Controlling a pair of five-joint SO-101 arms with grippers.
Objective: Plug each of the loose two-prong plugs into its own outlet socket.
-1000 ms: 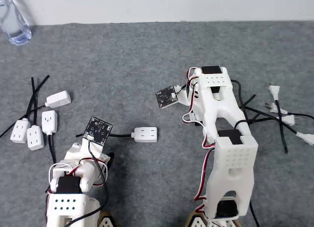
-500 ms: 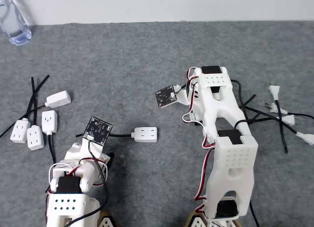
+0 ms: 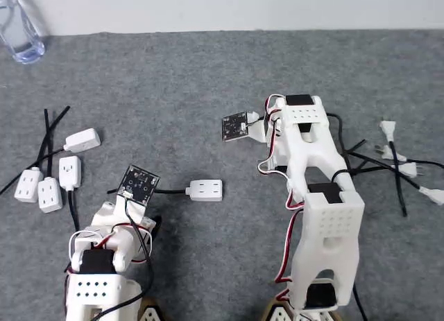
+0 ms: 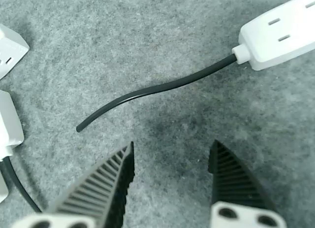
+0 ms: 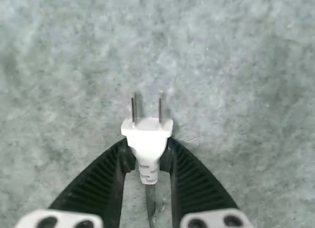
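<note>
Moved: right wrist, turned slightly.
Right claw (image 5: 147, 148): gripping plug (image 5: 146, 132), prongs forward in wrist view.
Left claw (image 4: 172, 149): open near socket (image 4: 278, 33) cord (image 4: 157, 87).

I count five white outlet sockets on the desk: a cluster of four (image 3: 69, 172) at the left of the high view and a lone socket (image 3: 205, 190) near the centre. Two-prong plugs also come to five, as far as I can tell: four loose plugs (image 3: 388, 129) among crossed black cords at the right edge, and one held plug (image 5: 146, 134) between the jaws of the right arm (image 3: 333, 224). With the left arm (image 3: 97, 286) at lower left, I have two arms. One clear container (image 3: 21, 37) stands at upper left.
</note>
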